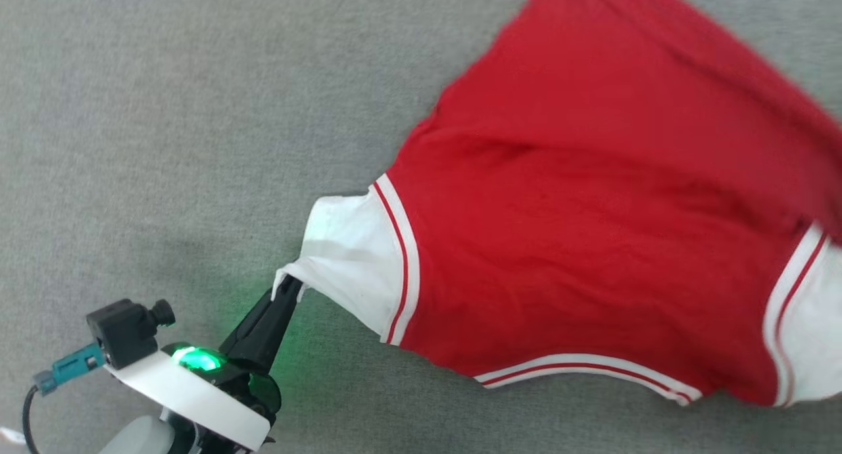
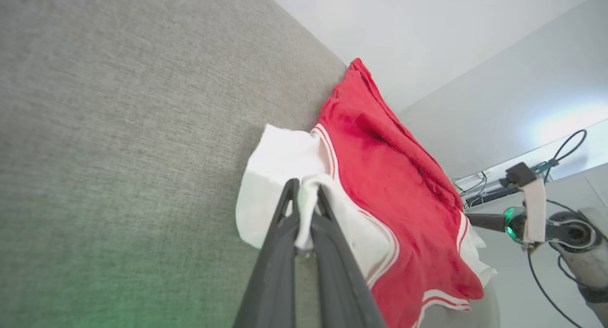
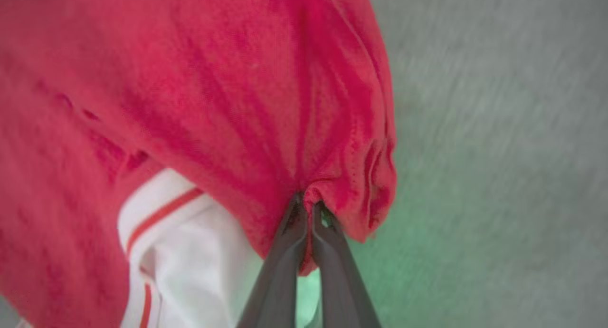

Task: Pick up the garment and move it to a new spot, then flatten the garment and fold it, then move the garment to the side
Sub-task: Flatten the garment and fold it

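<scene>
The garment [image 1: 592, 230] is a red T-shirt with white sleeves and striped trim, stretched over the grey surface and running off the right edge of the head view. My left gripper [image 1: 289, 289] is shut on the tip of its white sleeve [image 1: 342, 256] at the lower left. The left wrist view shows that sleeve's cloth [image 2: 306, 195] pinched between my left gripper [image 2: 306, 188] fingers, with the garment [image 2: 394, 185] spreading beyond. In the right wrist view my right gripper [image 3: 306, 204] is shut on a bunched red fold of the garment [image 3: 213, 104].
Grey fabric surface [image 1: 164, 145] lies all around the garment, with open room to the left. In the left wrist view the other arm's gripper [image 2: 479, 222] reaches the garment's far side, with pale walls [image 2: 475, 81] and cables behind.
</scene>
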